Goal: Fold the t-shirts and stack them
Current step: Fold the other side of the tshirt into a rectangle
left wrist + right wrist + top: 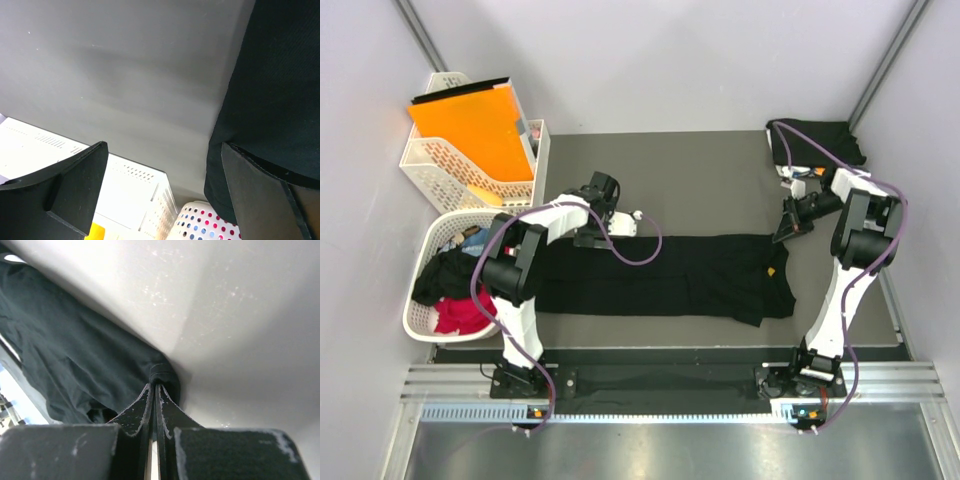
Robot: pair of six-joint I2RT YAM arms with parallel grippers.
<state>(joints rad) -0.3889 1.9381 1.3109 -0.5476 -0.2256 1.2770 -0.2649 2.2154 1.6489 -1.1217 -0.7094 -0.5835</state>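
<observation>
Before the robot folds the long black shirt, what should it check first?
1. Right claw pinching the black t-shirt edge: ok, shut on it.
2. Left claw gripping the t-shirt: not ok, it is open and holds nothing.
3. T-shirt lying smooth: not ok, its right end looks rumpled.
4. Purple cable clear of the cloth: not ok, a loop hangs over it.
5. Black pile in the far corner neat enough to stack on: cannot tell.
</observation>
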